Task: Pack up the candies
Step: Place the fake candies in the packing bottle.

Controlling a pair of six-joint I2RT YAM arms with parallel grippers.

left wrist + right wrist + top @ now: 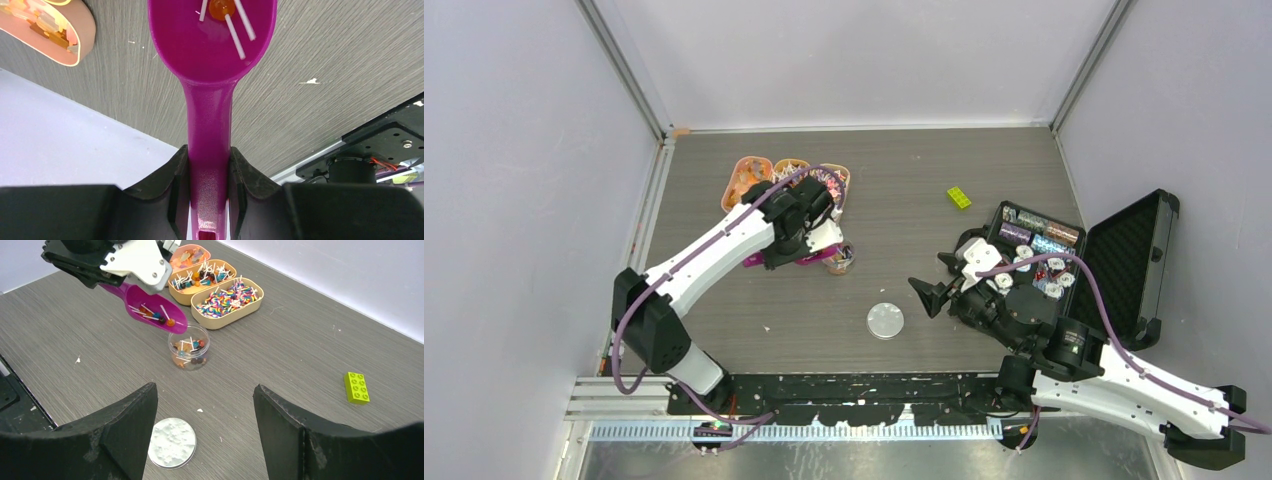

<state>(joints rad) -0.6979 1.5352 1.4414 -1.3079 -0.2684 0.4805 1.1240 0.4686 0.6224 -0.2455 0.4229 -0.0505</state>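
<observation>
The grey wood-grain table (904, 190) carries everything. An open black case (1136, 262) lies against its right edge, lid thrown back, with rows of poker chips (1034, 262) in the base.

The left arm (714, 250) reaches from the near-left corner toward the middle of the table. The left gripper (209, 170) is clamped on the handle of a magenta scoop (150, 310), with one finger pressed to each side of it.

The right arm (1124, 385) comes in from the near-right corner. The right gripper (201, 395) hangs over the near half of the table just beside the case, its fingers spread wide with nothing between them.

Three oval trays (227, 321) sit side by side, touching, close to the far edge and toward the far-left corner.

The scoop is tilted, with its tip over the mouth of a clear round jar (189, 362) that stands upright left of the table's middle, just nearside of the trays.

A white round lid (171, 442) lies flat near the middle of the near edge, well apart from the jar.

A yellow-green toy brick (356, 388) lies toward the far-right corner, between the trays and the case.

The candies (227, 299), tiny lollipops on white sticks and, in one tray, pieces without sticks, fill the trays. One tray holds swirled pink, blue and white ones, and another holds mostly orange. A few candies rest in the scoop's bowl, and more lie in the bottom of the jar.
</observation>
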